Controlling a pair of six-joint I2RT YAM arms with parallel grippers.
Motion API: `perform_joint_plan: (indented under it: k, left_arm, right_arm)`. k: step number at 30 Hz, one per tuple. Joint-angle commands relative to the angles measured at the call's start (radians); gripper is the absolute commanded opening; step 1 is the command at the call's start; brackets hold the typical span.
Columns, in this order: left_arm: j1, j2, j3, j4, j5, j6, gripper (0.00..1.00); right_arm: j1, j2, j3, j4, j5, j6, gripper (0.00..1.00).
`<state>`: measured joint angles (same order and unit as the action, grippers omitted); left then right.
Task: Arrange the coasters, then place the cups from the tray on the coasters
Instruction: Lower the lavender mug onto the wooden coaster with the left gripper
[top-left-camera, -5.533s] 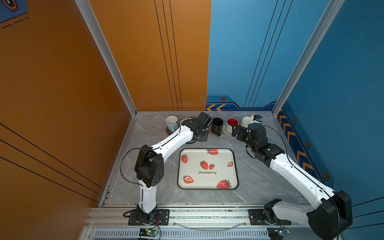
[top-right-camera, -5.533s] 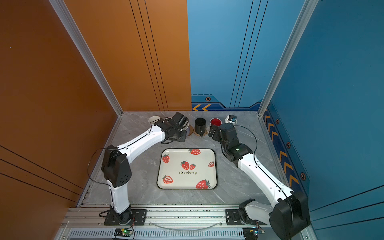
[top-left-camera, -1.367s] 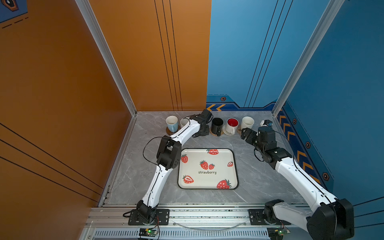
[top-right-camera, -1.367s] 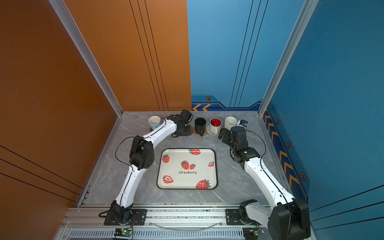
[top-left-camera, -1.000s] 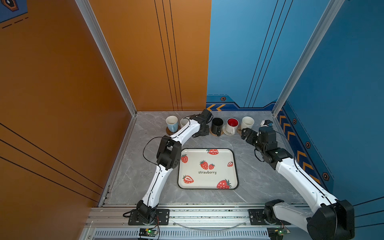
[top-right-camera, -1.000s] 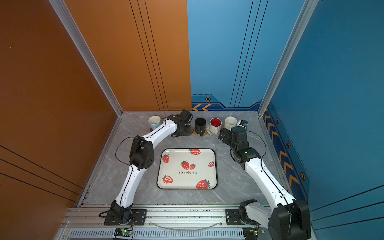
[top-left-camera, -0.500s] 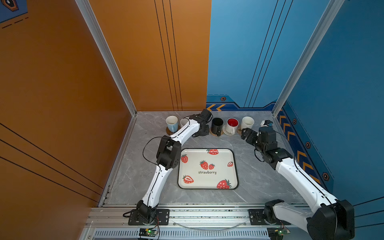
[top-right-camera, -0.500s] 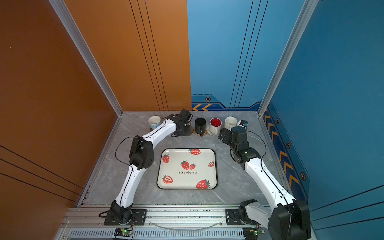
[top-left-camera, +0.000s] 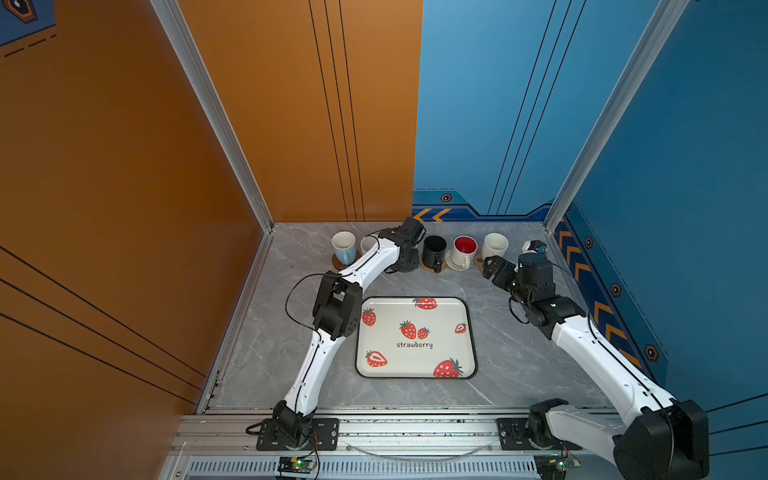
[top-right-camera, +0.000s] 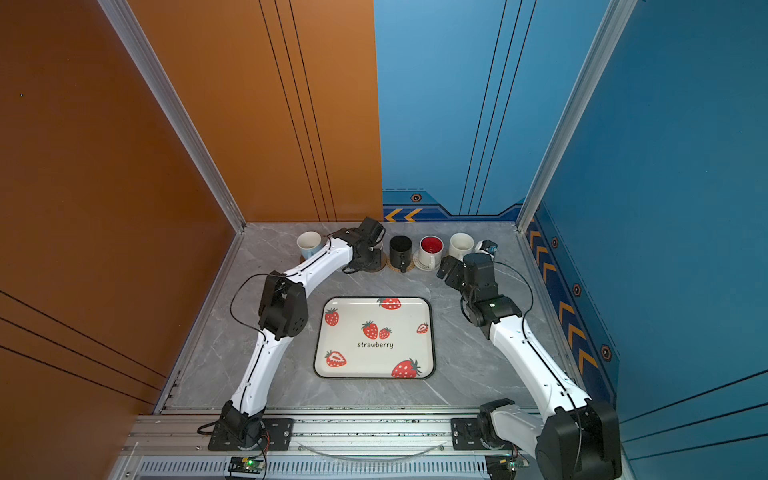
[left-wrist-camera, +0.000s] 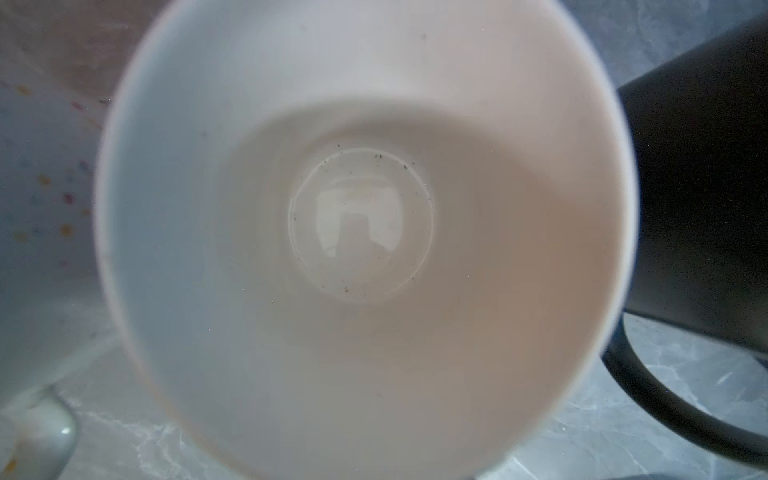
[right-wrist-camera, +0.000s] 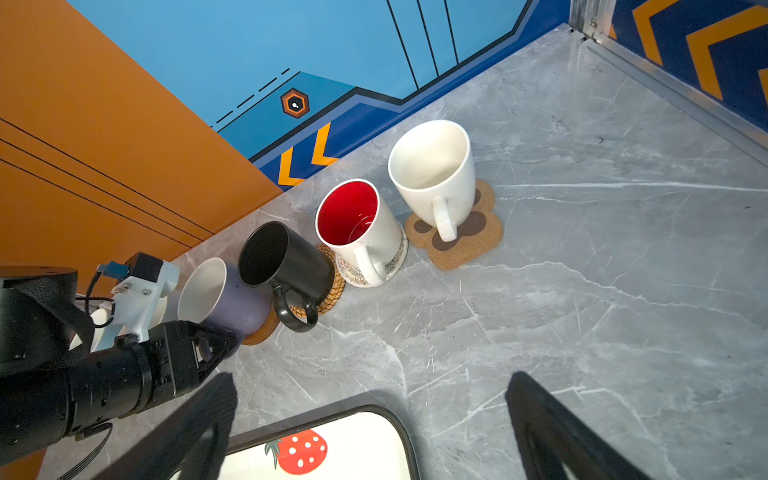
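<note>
Right wrist view is catching four cups standing in a row along the back wall (right-wrist-camera: 332, 41), each sitting on its own coaster: the cream cup (right-wrist-camera: 432, 174) on the paw-shaped cork coaster (right-wrist-camera: 461, 249), the red-lined cup (right-wrist-camera: 353, 216) on the woven coaster (right-wrist-camera: 347, 272), the black cup (right-wrist-camera: 299, 262) on the rattan coaster (right-wrist-camera: 332, 286), and the lavender cup (right-wrist-camera: 245, 307) on the brown coaster (right-wrist-camera: 259, 332). In a top view two more are standing further left, the speckled cup (top-left-camera: 367, 243) and the light blue cup (top-left-camera: 344, 247), making six cups in all. The blue one is resting on a second brown coaster (top-left-camera: 338, 262), so five coasters are showing; the left arm (top-left-camera: 361, 266) is hiding whatever is lying under the speckled cup. One tray (top-left-camera: 449, 345) is lying mid-table (top-left-camera: 519, 365) between the arms, well apart from the cups.

The left gripper (right-wrist-camera: 226, 340) is sitting right against the lavender cup's near side, low by its base, and the left wrist view is looking straight down into that cup. Whether it is gripping or letting go, I cannot tell. The right gripper (right-wrist-camera: 372, 380) is hanging with fingers spread wide, holding nothing, near the tray's far edge and apart from the cream cup.
</note>
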<state>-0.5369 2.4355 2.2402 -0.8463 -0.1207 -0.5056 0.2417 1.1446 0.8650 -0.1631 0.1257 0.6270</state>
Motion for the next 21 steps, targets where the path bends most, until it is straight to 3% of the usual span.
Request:
perform_joint_plan:
  k: [1, 21]
  left_arm:
    - [0.004, 0.004, 0.029, -0.011, 0.018, 0.001, 0.31]
    - [-0.029, -0.104, -0.057, -0.010, 0.012, 0.016, 0.71]
  right_arm:
    - [-0.007, -0.021, -0.017, 0.017, -0.014, 0.008, 1.00]
    - [-0.009, -0.063, -0.025, -0.001, -0.013, 0.007, 1.00]
